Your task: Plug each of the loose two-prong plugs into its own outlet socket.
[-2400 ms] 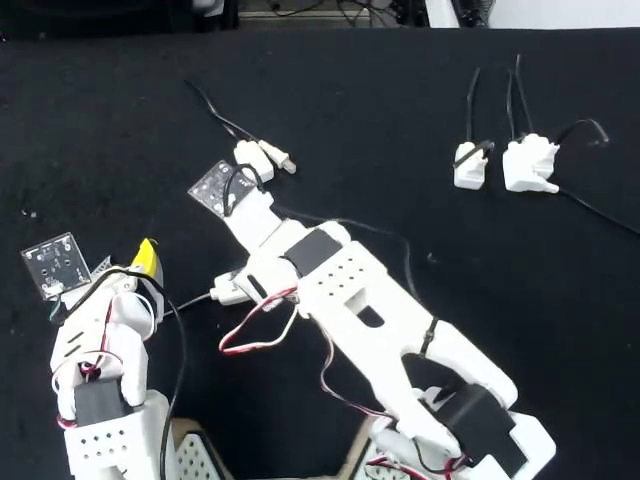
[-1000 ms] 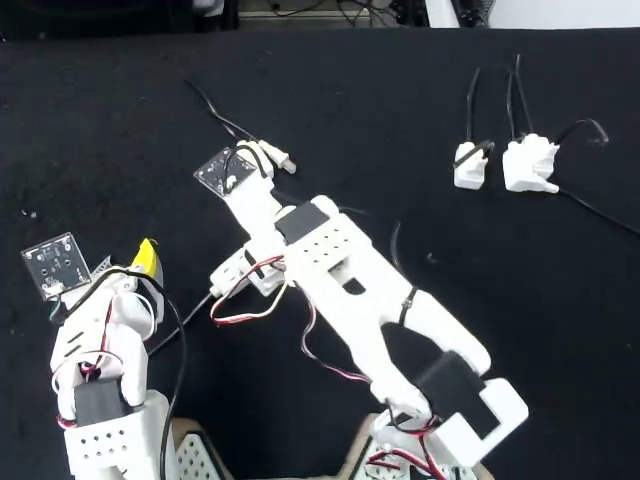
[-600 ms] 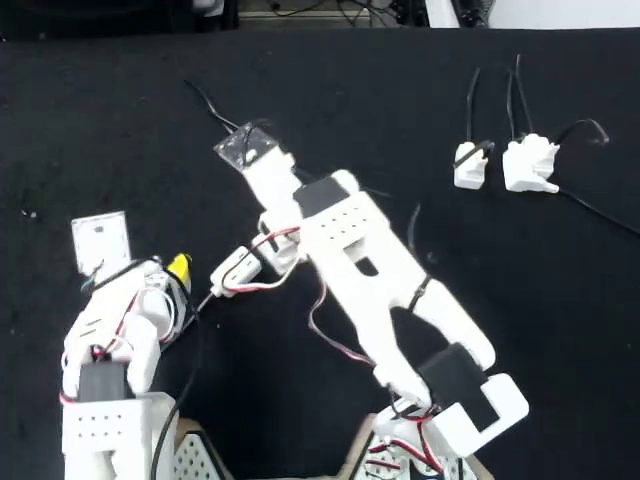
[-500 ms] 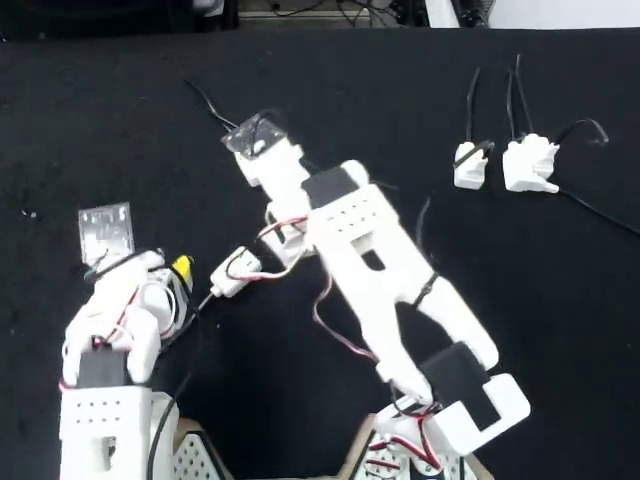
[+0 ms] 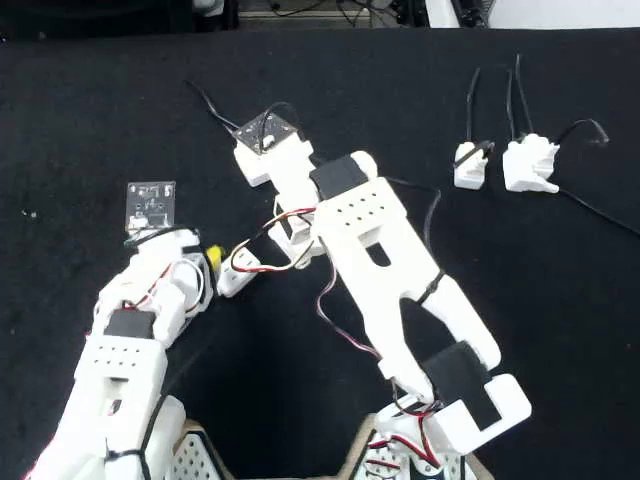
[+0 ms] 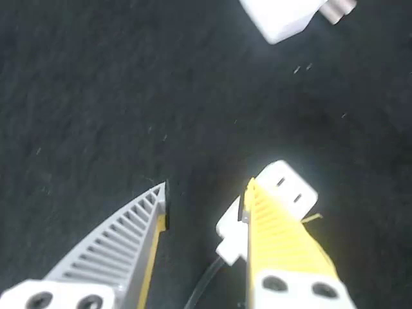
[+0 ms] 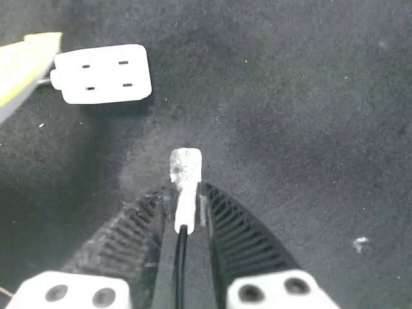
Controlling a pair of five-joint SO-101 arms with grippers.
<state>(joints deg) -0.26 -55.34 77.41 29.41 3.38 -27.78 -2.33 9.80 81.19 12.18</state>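
Observation:
A white outlet socket (image 5: 233, 277) on a black cord lies on the black table; it shows again as socket (image 7: 103, 74) and socket (image 6: 286, 188). My left gripper (image 6: 206, 187) is open, and its yellow finger (image 6: 283, 251) rests against the socket. The same left gripper (image 5: 205, 264) sits just left of the socket in the high view. My right gripper (image 7: 183, 193) is shut on a slim white plug (image 7: 185, 177), whose cord runs back between the fingers. It hangs above the table, short of the socket. Right gripper (image 5: 262, 148) is beyond the socket.
Two more white plug pieces (image 5: 470, 166) (image 5: 530, 165) with black cords lie at the far right. A white block with metal prongs (image 6: 290, 16) shows at the left wrist view's edge. Black cords (image 5: 215, 112) trail across the table near both arms.
My left arm swung right, from the table's left side up to the socket. My right arm shifted away and to the right with the plug, and the socket slid slightly.

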